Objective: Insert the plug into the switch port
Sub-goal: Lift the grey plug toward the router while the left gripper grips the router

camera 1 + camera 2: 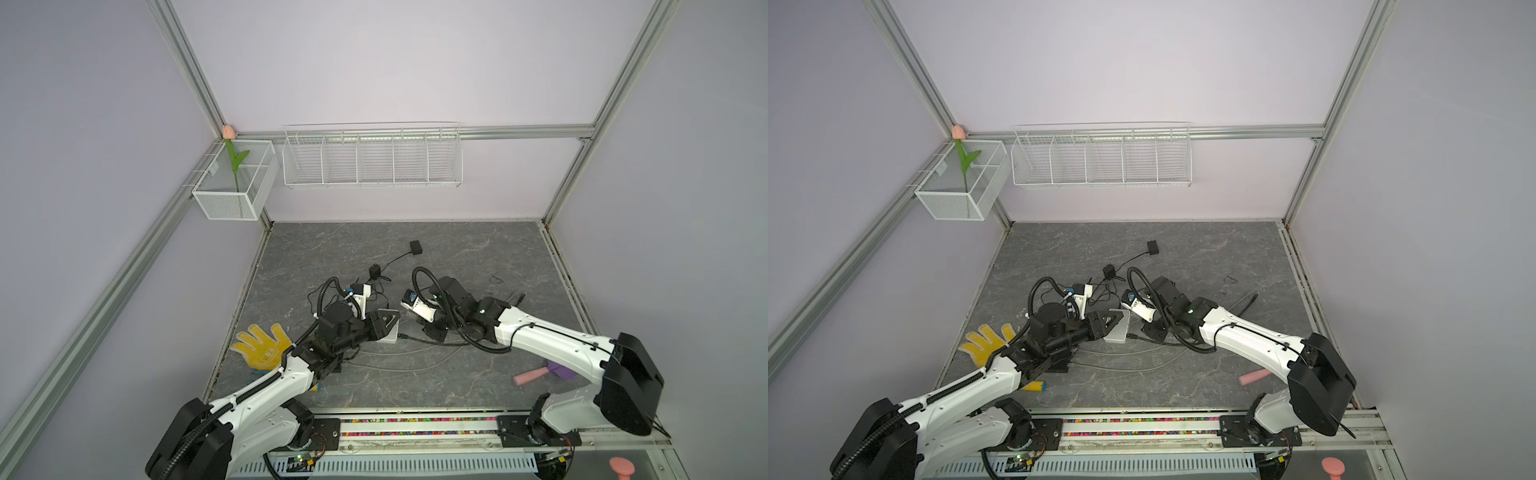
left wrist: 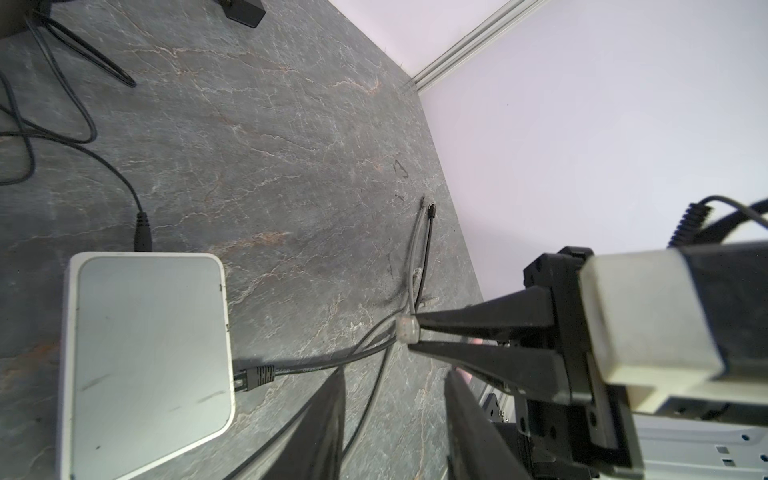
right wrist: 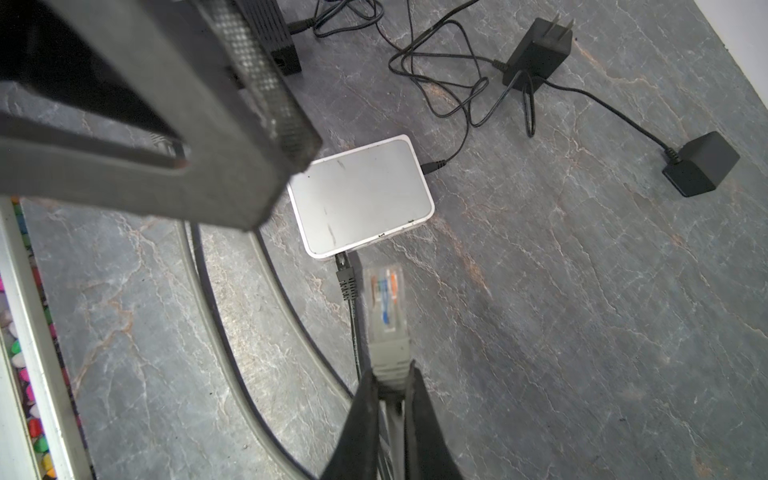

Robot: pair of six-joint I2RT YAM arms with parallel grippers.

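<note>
While pinching the clear-tipped grey network plug (image 3: 384,307) by its boot in the tightly closed right end effector (image 3: 392,382), aims it nose-first at the flat white plastic switch (image 1: 1119,332), just short at 3 o'clock in a top view, left end effector (image 2: 395,372) parted beside it, seemingly to brace.

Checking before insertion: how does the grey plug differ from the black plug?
The black plug sits in the switch; the grey plug is outside it, held by the right gripper. The grey plug's tip is clear, showing coloured wires; the black plug is all dark. Both face the same switch side.
</note>
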